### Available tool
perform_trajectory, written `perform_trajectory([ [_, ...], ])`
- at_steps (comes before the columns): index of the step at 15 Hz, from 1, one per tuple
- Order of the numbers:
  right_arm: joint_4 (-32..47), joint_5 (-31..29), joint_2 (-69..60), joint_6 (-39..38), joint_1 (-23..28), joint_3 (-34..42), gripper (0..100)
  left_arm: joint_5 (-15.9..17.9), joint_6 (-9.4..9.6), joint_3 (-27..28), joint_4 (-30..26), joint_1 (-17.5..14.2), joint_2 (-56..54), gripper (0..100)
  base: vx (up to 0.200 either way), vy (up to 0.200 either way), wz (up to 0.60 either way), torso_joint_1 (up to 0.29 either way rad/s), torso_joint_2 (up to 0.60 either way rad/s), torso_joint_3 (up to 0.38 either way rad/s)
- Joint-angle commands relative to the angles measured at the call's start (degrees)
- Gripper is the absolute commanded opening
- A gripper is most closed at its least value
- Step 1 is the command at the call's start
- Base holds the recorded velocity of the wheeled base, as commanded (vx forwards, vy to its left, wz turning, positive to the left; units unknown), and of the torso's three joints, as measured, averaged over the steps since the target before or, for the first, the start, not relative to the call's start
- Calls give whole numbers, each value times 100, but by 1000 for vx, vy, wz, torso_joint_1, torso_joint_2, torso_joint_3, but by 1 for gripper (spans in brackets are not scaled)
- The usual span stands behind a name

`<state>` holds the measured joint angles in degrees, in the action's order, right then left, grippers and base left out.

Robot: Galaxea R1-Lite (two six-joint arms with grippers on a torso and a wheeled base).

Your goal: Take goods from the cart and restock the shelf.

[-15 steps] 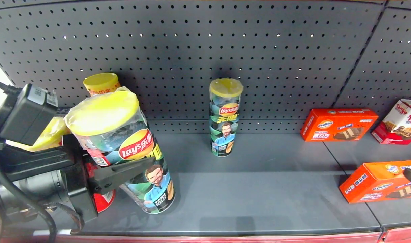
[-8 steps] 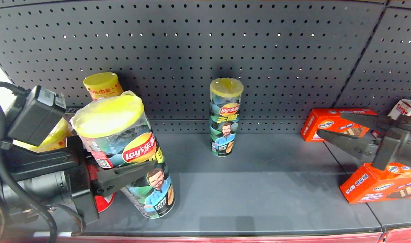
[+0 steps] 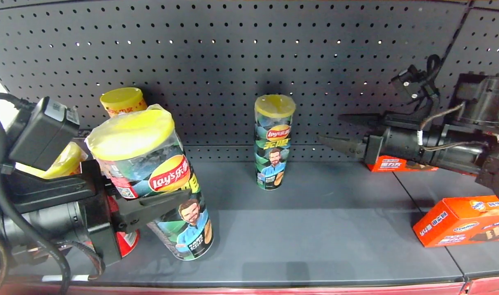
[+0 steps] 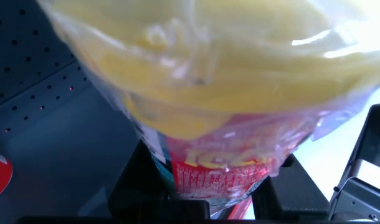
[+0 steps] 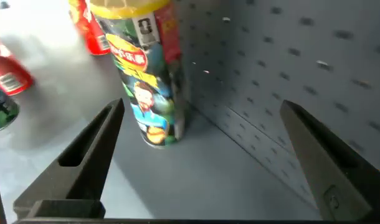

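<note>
Change: right fingers [image 3: 341, 146] arrived, spread | left fingers [image 3: 151, 211] gripping can [image 3: 167, 180]

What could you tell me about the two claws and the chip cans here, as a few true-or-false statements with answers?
1. The left gripper is shut on a chip can. True.
2. That held can stands perfectly upright. False: it leans.
3. The right gripper grips an orange box. False: it is open and empty, above the shelf.
4. A second chip can stands upright near the pegboard. True.
</note>
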<state>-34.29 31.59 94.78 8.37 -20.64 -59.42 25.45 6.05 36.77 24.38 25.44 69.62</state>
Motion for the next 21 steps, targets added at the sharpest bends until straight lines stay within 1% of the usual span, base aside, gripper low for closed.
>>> perform_trajectory([
  [1,441,594,796,6,-195,-1046,100,3,-7,41,-4,-4,25,0,0,0,0,0,0,0],
  [3,476,744,1095,15,-344,-1344,100,12,-7,32,-4,-4,34,0,0,0,0,0,0,0],
  [4,476,946,1227,15,-388,-1459,100,12,-7,32,14,-4,78,0,0,0,0,0,0,0],
  [6,485,1113,1411,15,-503,-1626,100,100,-7,50,23,-22,104,0,0,0,0,0,0,0],
  [9,485,1113,1675,15,-520,-1837,100,118,-16,41,32,-31,104,0,0,0,0,0,0,0],
  [16,450,1236,2079,50,-564,-1977,100,118,-16,50,32,-31,113,0,0,0,0,0,0,0],
  [18,450,1245,2229,94,-590,-2030,100,126,-7,50,32,-136,113,0,0,0,0,0,0,0],
  [21,432,1236,2449,103,-661,-2215,100,144,-7,76,32,-171,113,0,0,0,0,0,0,0],
])
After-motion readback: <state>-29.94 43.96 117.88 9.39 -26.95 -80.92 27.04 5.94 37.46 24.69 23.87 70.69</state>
